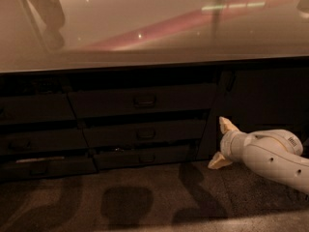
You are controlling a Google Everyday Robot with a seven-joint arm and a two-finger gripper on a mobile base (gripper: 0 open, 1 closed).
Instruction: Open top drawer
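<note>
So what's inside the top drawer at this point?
Nothing of its inside shows: the top drawer looks closed, only its dark front and handle visible. The hand, fingers open, sits to its lower right, apart from it.

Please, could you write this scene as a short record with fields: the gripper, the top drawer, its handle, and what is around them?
gripper: open, holding nothing, low at the right, in front of the cabinet door, pointing left
top drawer: not pulled out
handle: at the centre of the drawer front, not touched; the gripper is to its right and lower
below: two shallower drawers, one under the other
above: glossy countertop
task state: not yet begun on the drawer
</note>
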